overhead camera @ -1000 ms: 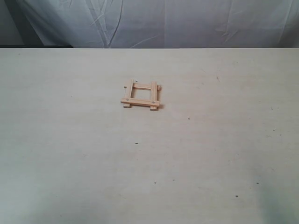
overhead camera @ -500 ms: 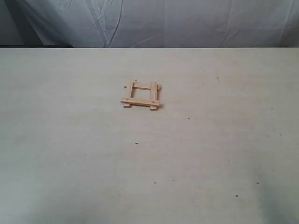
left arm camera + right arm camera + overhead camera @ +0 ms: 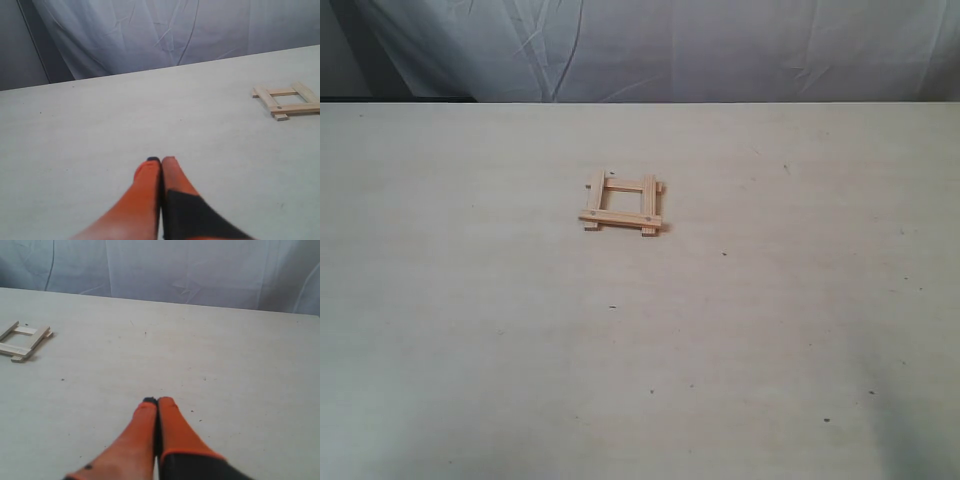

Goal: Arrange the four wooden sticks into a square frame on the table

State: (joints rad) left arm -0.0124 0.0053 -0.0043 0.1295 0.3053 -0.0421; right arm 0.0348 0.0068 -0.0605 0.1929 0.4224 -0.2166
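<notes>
The four wooden sticks lie as a small square frame [image 3: 623,204] on the table [image 3: 770,330], a little left of its middle, ends overlapping and jutting past the corners. The front stick rests across the two side ones, which rest on the back one. No arm shows in the exterior view. In the left wrist view the square frame [image 3: 287,100] lies far off, and my left gripper [image 3: 160,161] is shut with nothing in it. The right wrist view shows the square frame [image 3: 24,343] well away, and my right gripper [image 3: 156,401] is shut and empty, above bare table [image 3: 240,365].
A creased pale grey-blue cloth [image 3: 720,45] hangs behind the table's far edge. A dark gap [image 3: 390,98] shows at the back left. Tiny dark specks dot the tabletop.
</notes>
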